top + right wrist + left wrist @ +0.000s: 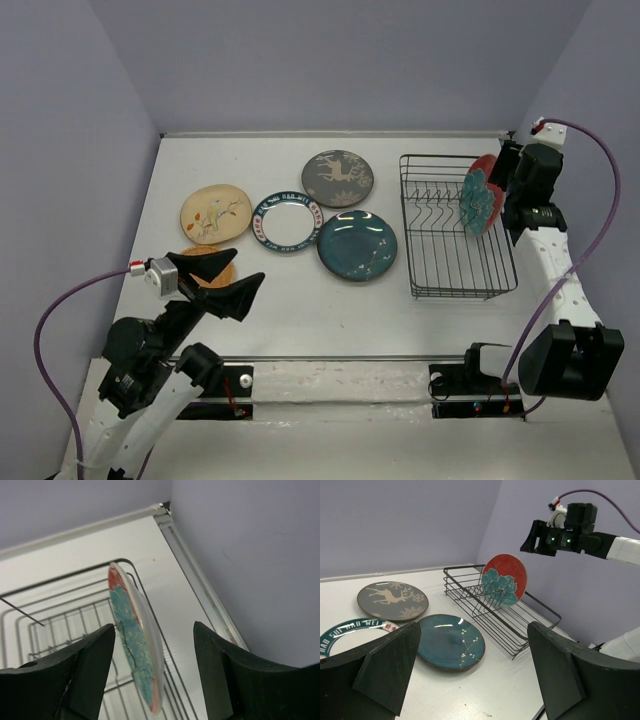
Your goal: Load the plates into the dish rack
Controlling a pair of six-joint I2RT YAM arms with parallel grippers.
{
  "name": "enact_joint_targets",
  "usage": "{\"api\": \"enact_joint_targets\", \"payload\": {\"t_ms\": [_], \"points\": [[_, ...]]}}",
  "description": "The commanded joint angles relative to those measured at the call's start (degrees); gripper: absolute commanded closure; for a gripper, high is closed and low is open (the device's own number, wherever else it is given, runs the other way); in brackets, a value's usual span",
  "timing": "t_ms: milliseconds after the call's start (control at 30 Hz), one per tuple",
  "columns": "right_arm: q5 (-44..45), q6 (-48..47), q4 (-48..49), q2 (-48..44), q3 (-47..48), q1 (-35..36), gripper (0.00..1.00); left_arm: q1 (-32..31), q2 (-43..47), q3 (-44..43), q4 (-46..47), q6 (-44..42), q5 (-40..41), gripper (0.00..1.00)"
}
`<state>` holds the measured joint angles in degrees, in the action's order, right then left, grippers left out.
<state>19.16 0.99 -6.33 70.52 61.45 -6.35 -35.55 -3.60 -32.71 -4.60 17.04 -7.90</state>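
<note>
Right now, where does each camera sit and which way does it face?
Top external: above and behind the bases, looking down on the table; both arms show, left pincer and right pincer open.
Left wrist: high at the table's left, facing across to the dish rack; its own fingers frame the picture.
Right wrist: above the rack's far end, looking down; its own fingers flank the red plate.
Shared: both wrist views show the red plate in the rack.
</note>
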Motion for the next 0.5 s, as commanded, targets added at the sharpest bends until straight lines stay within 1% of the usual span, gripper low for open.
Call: {"api": "enact_joint_targets", "payload": {"t_ms": [0,100,133,167,200,233,267,300,367,400,433,467], "points": [[-8.1,10.8,-6.7,-3.5,9.6,0.7,0.27,0.4,-2.1,-1.7,1.4,0.0,2.7,0.01],[-15.6,16.3,-8.4,-5.2,9.8,5.6,0.24,1.0,-2.9,-2.0,-0.1,0.6,6.6,0.01],[-16.0,19.6,-8.4,-5.7,9.1,11.8,0.23,1.3,-3.7,-2.4,-0.7,1.1,10.8,0.01],[-15.8,21.1,-8.0,-5.7,8.2,15.5,0.23,1.5,-4.0,-2.6,-1.4,1.1,13.0,0.01],[-14.9,23.9,-6.2,-5.4,5.7,19.3,0.23,2.1,-4.7,-3.1,-2.6,1.7,16.9,0.01],[-13.6,25.8,-4.7,-4.7,4.2,27.2,0.23,2.5,-5.1,-3.2,-3.1,2.6,19.0,0.01],[-12.8,27.5,-2.3,-4.0,2.4,30.8,0.24,2.9,-5.3,-3.5,-3.7,2.9,21.0,0.01],[-12.2,31.0,2.8,-3.0,-0.9,34.4,0.27,3.2,-5.5,-3.9,-4.5,3.2,25.0,0.01],[-8.6,34.7,8.0,-0.1,-3.1,41.1,0.30,3.6,-5.6,-4.1,-5.1,4.0,29.1,0.01],[-7.7,36.3,12.3,4.0,-3.6,46.9,0.32,3.6,-5.8,-4.3,-5.7,4.6,30.7,0.01],[-6.2,39.6,14.0,6.3,-3.7,49.7,0.36,3.6,-6.2,-4.7,-6.0,4.8,34.1,0.01],[-5.9,40.8,16.1,8.7,-3.4,52.1,0.38,3.6,-6.5,-5.1,-6.4,5.2,35.5,0.01]]}}
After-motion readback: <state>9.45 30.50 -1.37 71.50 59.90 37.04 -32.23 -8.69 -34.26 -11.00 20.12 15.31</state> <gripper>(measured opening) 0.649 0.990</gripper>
